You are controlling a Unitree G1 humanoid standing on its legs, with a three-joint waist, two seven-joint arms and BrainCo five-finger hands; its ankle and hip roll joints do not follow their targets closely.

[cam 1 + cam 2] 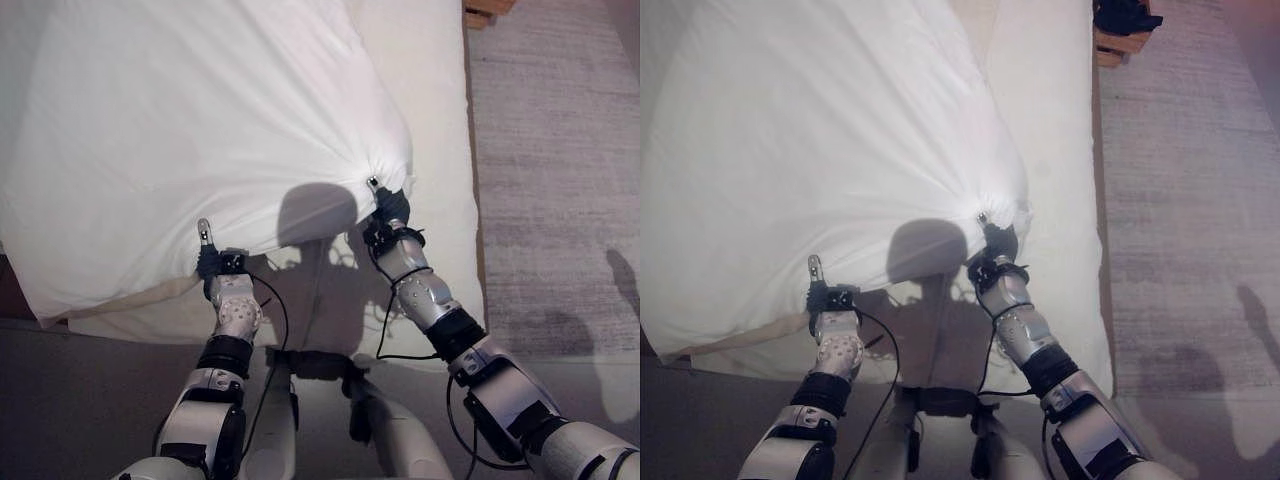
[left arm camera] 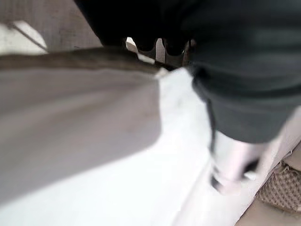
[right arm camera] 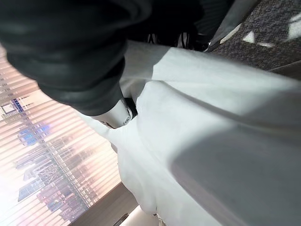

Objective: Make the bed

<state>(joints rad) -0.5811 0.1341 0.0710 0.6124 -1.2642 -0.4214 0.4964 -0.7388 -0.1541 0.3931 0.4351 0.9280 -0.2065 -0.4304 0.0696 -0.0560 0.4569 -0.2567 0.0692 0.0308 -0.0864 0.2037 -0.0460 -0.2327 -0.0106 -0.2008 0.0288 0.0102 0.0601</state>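
White duvet (image 1: pixel 190 130), one; hands (image 1: pixel 388 212), two

no text, label, number or sign can be read anywhere in these views. the large white fabric duvet (image 1: pixel 190 130) is plain, with no tag or print showing, and the pale mattress sheet (image 1: pixel 425 90) beside it and the grey woven carpet (image 1: pixel 550 150) carry no markings.

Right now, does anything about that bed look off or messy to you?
Yes. The white duvet lies askew, slanting across the mattress and leaving its right side bare. It bunches into radiating creases where the right hand grips it, while the left hand is closing on its near edge.
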